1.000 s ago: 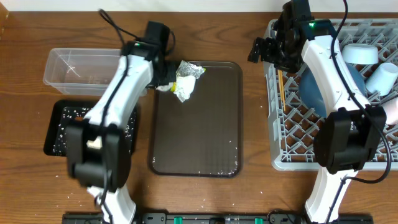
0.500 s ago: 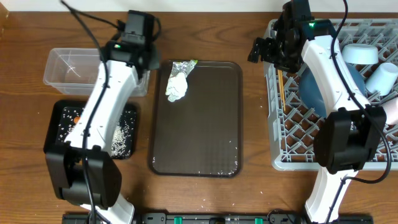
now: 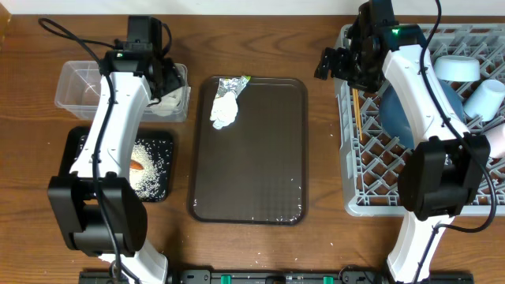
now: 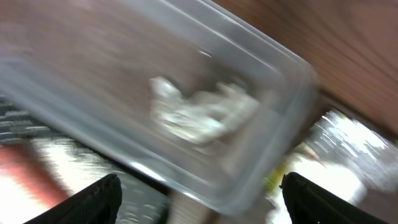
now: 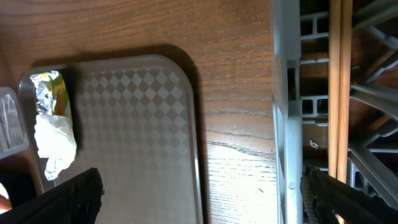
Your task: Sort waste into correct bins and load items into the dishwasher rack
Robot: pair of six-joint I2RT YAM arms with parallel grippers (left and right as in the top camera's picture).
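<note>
Wooden table (image 3: 323, 158) below; I see my left gripper (image 4: 200, 200) spread wide over the clear tub (image 4: 273, 68), with crumpled tissue (image 4: 205, 112) inside. My right gripper (image 5: 199, 199) is apart too, beside the chopsticks (image 5: 339, 87) lying in the rack (image 5: 286, 124).

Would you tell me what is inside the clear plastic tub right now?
A crumpled white tissue lies near one end of the clear tub, blurred in the wrist view. The left arm covers part of that end overhead.

Top-down overhead; two close, downward wrist views
</note>
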